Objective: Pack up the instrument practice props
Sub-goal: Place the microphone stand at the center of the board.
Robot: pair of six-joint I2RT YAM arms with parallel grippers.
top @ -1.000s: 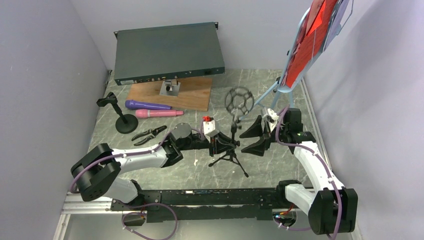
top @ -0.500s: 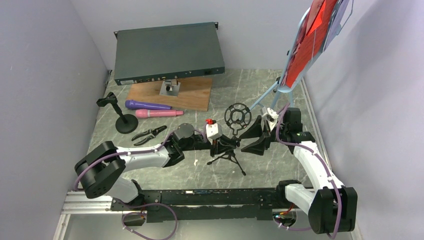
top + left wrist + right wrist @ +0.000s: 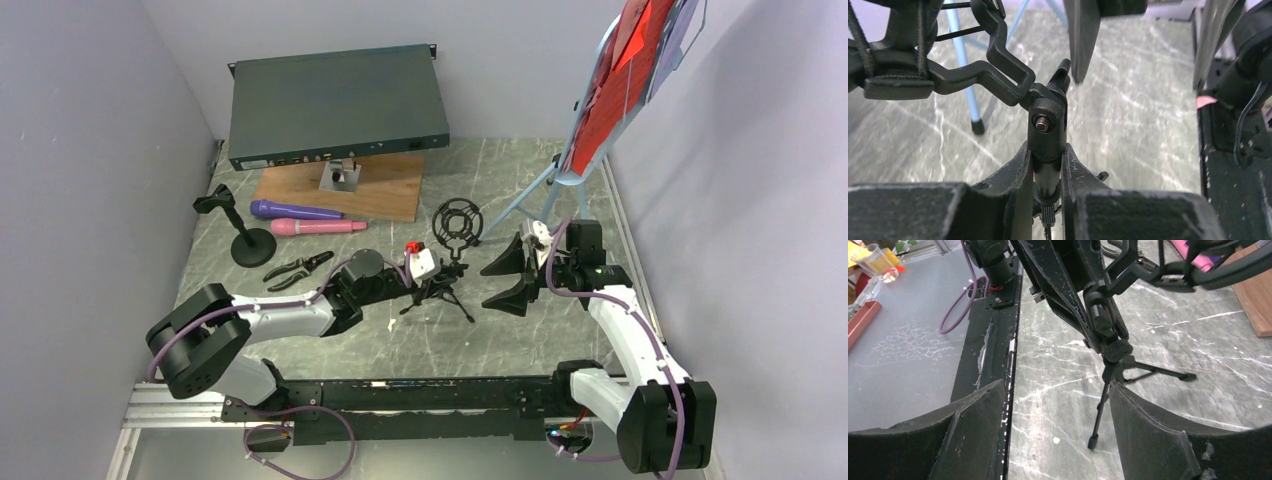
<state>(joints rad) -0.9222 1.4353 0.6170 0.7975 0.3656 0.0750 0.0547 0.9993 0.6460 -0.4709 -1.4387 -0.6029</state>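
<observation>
Centre of top view: left gripper (image 3: 1047, 170) was pinched narrowly on the tripod mic holder (image 3: 447, 268) stem, long axis running up-frame, ring uppermost. Just right: right gripper (image 3: 510, 278) gaped wide, empty, facing that stem, apart.

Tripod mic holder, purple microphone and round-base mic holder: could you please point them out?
tripod mic holder (image 3: 1047, 127), left wrist view, on its pivot joint.
purple microphone (image 3: 300, 211), top external view, on its body.
round-base mic holder (image 3: 252, 247), top external view, on its base disc.
</observation>
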